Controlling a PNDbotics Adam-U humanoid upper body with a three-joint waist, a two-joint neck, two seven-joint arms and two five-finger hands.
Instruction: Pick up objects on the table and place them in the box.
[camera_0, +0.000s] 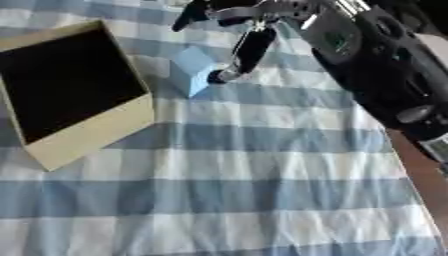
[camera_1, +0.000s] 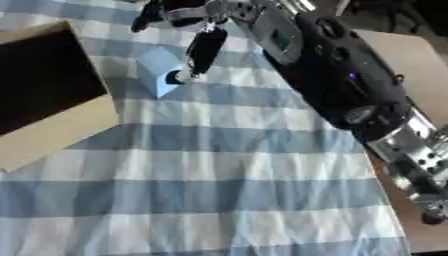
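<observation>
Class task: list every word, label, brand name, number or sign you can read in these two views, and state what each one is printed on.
None can be read.
The greenish patch on the right arm may be a label or screen, but it is too blurred to read.
The light blue block, the cardboard box and the blue checked tablecloth show no print.
The right hand shows no marking either.

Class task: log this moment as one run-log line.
right hand: open, fingertip at light blue block | block: on checked cloth | open cardboard box: left
</observation>
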